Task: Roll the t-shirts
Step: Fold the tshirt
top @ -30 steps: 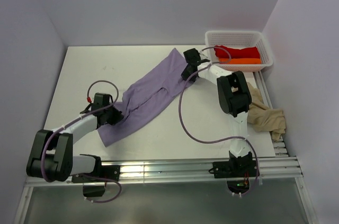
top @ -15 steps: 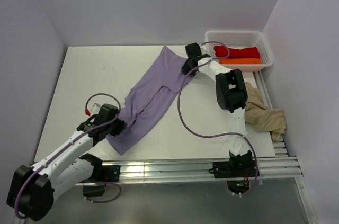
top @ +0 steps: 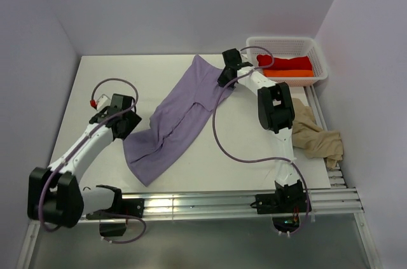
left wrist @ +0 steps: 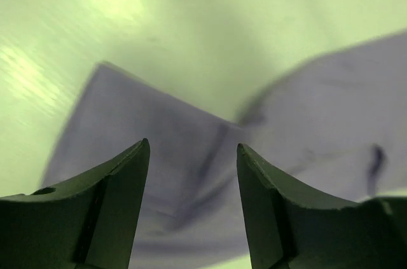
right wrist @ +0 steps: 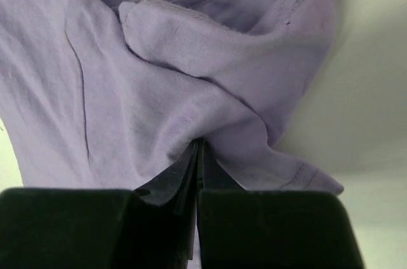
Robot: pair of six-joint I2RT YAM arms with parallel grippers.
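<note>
We find the soft lavender t-shirt [top: 175,126] lying diagonally across the middle of the white tabletop [top: 108,78]. The white plastic mesh basket [top: 280,40] in the far right corner holds the red cloth t-shirt [top: 289,62] behind the orange cloth t-shirt [top: 289,73]. The crumpled beige t-shirt [top: 321,140] lies before it, at the right edge.

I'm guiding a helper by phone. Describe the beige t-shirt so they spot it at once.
Find the white basket at the table's far right corner. Nearer along that right edge lies the beige t-shirt. It is crumpled in a heap, while the lavender t-shirt lies spread mid-table.
</note>
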